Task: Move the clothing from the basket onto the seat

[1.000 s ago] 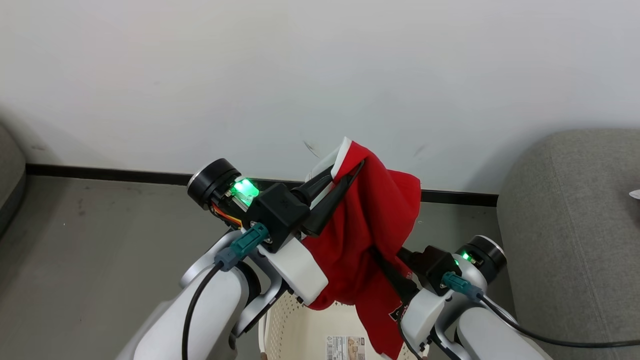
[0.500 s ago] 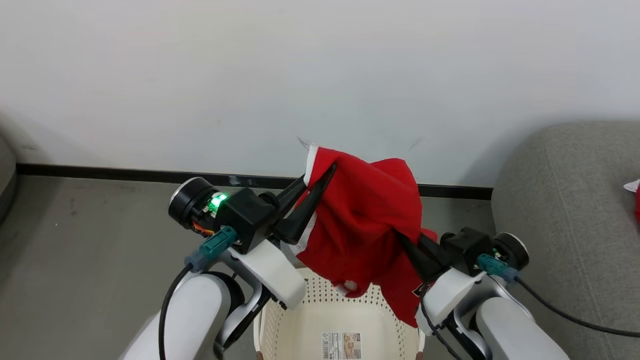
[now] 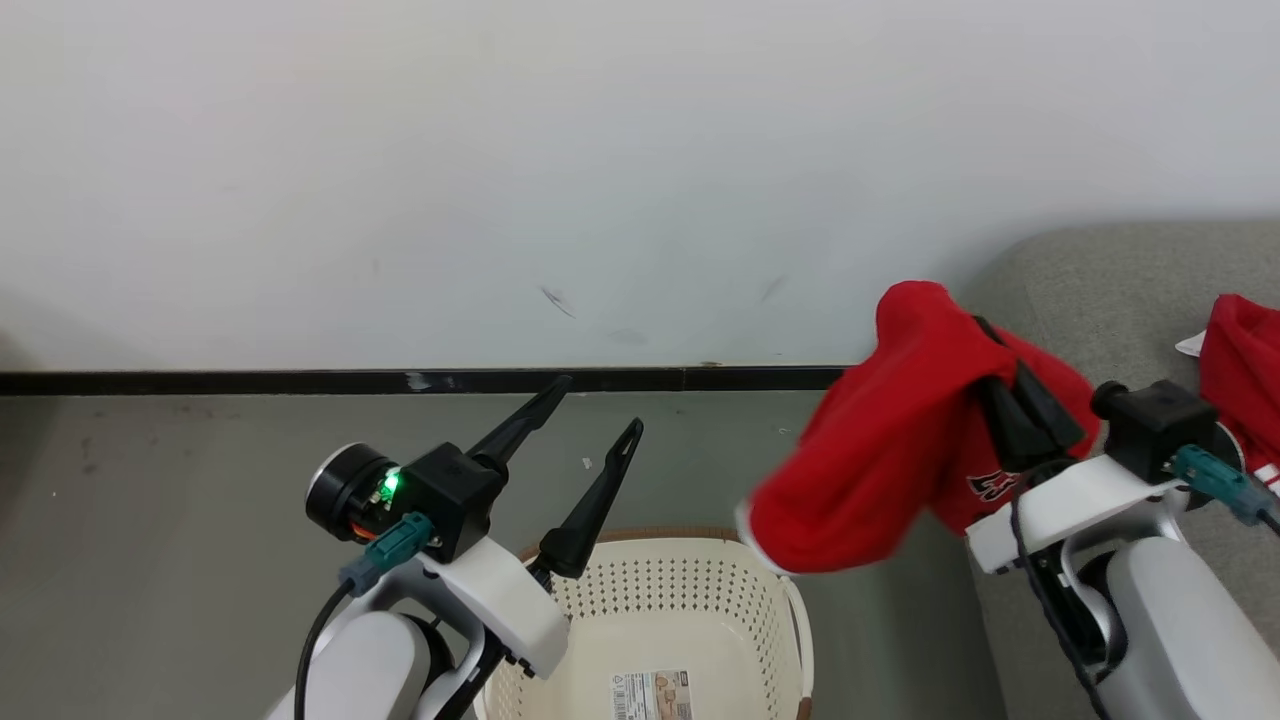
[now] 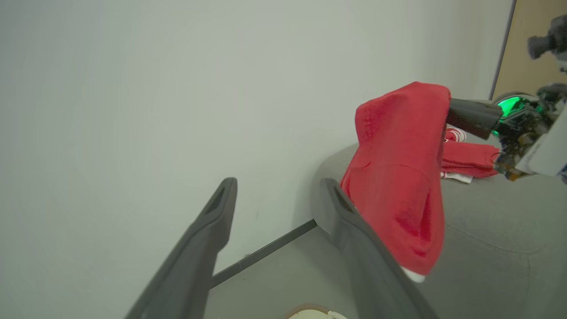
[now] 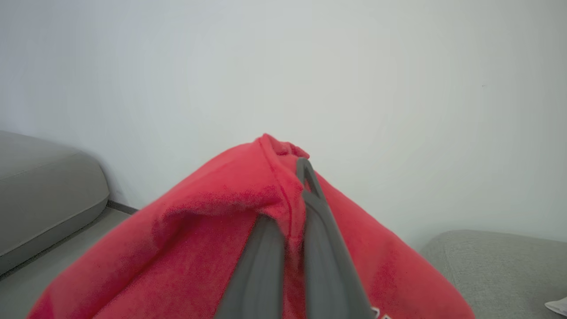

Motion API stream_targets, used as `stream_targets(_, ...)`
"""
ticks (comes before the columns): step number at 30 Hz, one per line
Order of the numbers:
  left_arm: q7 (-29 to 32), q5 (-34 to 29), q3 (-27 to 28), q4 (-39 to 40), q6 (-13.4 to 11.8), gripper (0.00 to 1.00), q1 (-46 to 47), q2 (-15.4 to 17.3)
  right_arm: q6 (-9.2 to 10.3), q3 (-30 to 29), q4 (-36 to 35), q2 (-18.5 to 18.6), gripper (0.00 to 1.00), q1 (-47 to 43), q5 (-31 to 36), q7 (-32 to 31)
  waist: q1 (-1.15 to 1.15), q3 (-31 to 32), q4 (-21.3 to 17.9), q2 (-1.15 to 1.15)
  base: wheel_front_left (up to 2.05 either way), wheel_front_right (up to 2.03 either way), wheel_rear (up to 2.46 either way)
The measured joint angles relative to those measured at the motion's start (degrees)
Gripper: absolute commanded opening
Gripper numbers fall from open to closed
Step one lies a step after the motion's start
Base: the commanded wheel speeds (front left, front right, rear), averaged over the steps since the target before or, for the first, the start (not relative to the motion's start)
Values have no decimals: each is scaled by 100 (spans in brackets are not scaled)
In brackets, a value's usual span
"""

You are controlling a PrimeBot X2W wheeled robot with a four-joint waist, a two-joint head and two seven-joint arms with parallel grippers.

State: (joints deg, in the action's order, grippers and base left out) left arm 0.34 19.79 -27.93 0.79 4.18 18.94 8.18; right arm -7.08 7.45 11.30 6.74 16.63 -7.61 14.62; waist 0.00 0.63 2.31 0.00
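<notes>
Since a second ago the left gripper has let go of the red jersey and stands spread and empty above the laundry basket's far rim. The right gripper, clamped on a fold of the jersey, has carried it rightward to hang over bare floor between the basket and the grey sofa's rounded edge. A second red garment lies on the sofa; the basket's paper label and the jersey's dark logo seem too small to read.
</notes>
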Motion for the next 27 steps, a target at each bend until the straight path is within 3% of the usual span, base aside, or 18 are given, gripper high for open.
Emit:
stream_targets(8,-301,182,-105,-121,27,100,-276,-75,0,-580,-260,244,0,-385,10,0,0,59,-282,0,0,0,0)
stream_targets(27,-754,240,-917,-301,209,100,-673,-272,0,-1803,-915,242,0,-1631,64,0,0,152,-1128,0,0,0,0)
